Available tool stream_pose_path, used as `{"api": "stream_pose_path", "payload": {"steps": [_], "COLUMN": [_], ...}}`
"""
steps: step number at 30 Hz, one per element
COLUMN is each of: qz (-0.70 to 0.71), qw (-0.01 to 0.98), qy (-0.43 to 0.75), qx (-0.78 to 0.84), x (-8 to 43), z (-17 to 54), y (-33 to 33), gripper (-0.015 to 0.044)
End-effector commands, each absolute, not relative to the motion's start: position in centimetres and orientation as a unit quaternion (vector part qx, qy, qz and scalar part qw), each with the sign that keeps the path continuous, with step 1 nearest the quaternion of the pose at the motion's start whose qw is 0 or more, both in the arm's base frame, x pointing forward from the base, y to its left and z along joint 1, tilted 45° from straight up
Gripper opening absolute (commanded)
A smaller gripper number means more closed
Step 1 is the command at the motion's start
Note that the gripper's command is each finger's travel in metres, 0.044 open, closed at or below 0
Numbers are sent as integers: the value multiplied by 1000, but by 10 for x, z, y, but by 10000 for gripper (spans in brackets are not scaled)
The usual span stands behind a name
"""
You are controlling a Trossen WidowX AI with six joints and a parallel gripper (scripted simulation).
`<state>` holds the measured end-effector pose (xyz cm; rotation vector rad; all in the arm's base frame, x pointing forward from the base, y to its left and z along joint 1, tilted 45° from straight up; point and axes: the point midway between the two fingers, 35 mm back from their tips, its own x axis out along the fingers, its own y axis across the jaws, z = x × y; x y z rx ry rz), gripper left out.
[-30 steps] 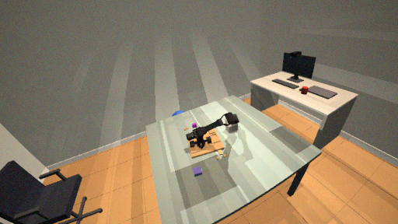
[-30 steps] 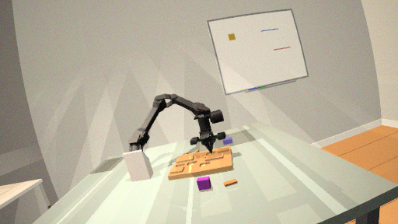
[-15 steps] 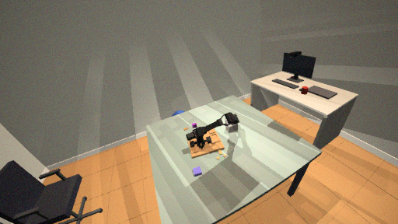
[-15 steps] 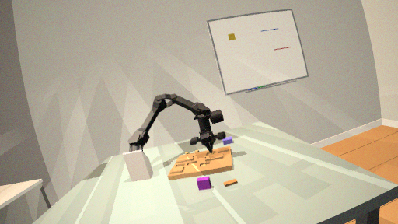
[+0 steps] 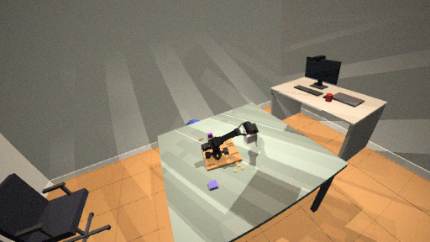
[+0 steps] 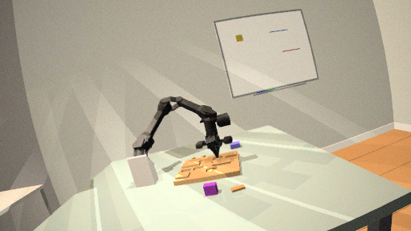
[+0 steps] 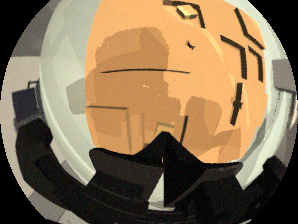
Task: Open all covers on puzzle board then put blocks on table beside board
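Observation:
The puzzle board (image 5: 236,159) (image 6: 206,176) (image 7: 135,55) is orange wood with dark slots and recesses. My gripper (image 5: 217,157) (image 6: 217,156) (image 7: 164,135) is shut and empty, pointing down with its tips at or just above the board. In the wrist view a small pale yellow piece (image 7: 164,127) shows right beyond the tips; contact cannot be told. Another yellow piece (image 7: 186,11) sits by a dark-edged recess. A magenta block (image 5: 210,135) (image 6: 210,188) and a violet block (image 5: 213,185) (image 6: 235,145) rest on the table, clear of the board on opposite sides. The hand hides part of the board.
A thin orange piece (image 5: 201,139) (image 6: 238,188) lies on the table near the magenta block. Small yellowish pieces (image 5: 235,170) (image 5: 243,168) lie by the board's edge. The arm's pale base (image 5: 250,137) (image 6: 142,172) stands beside the board. A desk with a monitor stands apart.

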<state>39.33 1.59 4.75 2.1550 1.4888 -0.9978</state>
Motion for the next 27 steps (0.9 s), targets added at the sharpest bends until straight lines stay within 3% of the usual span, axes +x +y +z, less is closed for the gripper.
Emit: {"api": "stream_pose_path", "payload": {"steps": [1,4,10,27], "qz": [-361,-371,-369,-375], "qw": [155,140,145,137], "qy": [514,507,511,505], "qx": [763,765,763,765], "x": [393,392,387,385], "z": [52,54,69,77], "y": [12,10,-6,-11], "gripper": [0,0,144,144]}}
